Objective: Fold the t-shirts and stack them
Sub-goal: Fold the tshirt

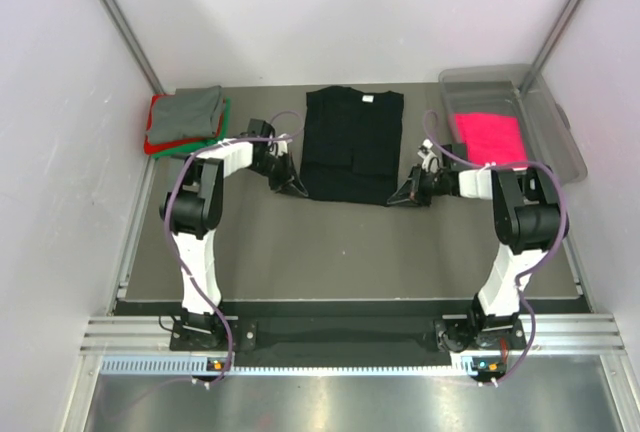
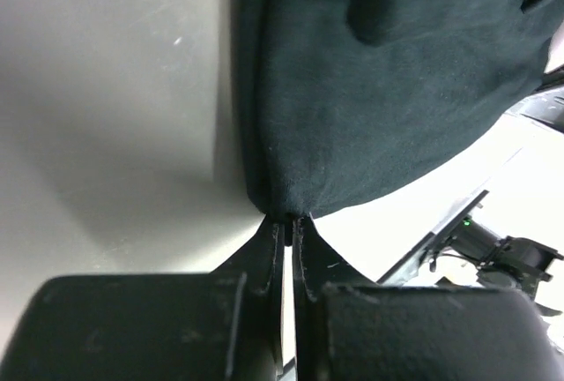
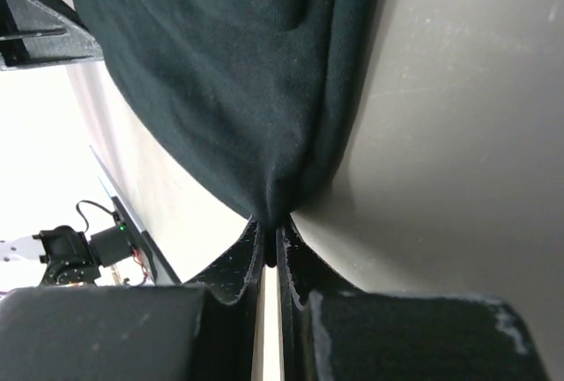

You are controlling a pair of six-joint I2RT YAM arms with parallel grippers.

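Dark grey table (image 1: 350,242) underneath, matte. At the far right corner, a clear plastic bin (image 1: 562,137) (long side running front to back, slightly angled). Along the near edge, a ribbed metal rail (image 1: 350,337). White walls (image 1: 350,12) on three sides, slanted metal posts (image 1: 120,22) in the back corners.

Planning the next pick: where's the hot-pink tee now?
In the top view, the hot-pink tee lies inside the clear bin at far right, just beyond the right gripper.

I can read no words, brand or number anywhere I look, and the one label, a small white tag (image 1: 367,98) at the neck of the black t-shirt (image 1: 352,147), is too tiny to read.
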